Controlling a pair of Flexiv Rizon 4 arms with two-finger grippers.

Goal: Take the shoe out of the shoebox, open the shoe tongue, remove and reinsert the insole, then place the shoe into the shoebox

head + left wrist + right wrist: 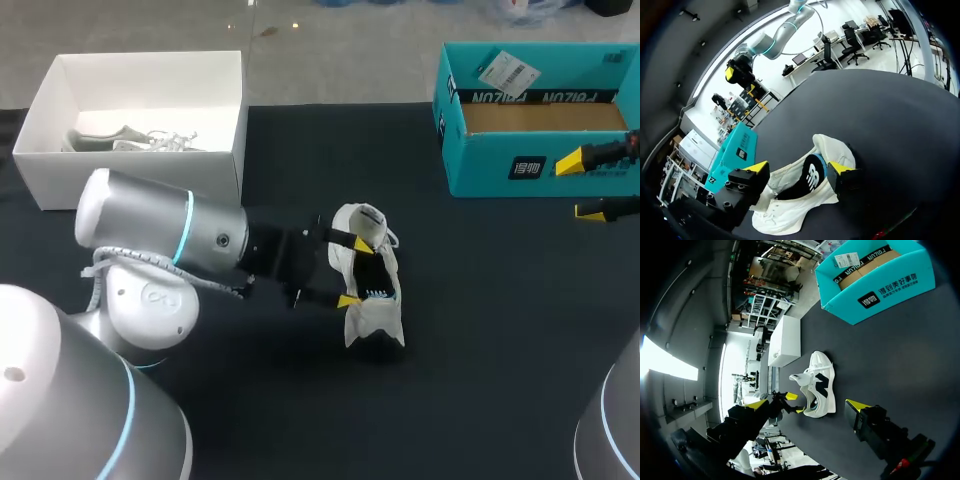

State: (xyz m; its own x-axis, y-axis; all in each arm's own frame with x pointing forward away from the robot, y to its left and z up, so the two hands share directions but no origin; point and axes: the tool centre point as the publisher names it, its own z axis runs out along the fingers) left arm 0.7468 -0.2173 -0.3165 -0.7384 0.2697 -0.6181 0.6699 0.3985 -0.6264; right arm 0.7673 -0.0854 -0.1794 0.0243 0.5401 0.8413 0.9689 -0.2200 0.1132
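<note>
Your left jaws are opening around the white-and-black sneaker [372, 322] on the black desk [480, 330]. Your right jaws are hanging spread, gripping nothing.

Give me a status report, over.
Left gripper at white sneaker, grip unclear. Right gripper open beside teal shoebox. Nothing in the way.

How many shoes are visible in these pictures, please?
2. The first shoe lies on the black table at the left gripper. The second shoe lies inside the white box. The teal box hides part of its inside, so another may be there.
</note>
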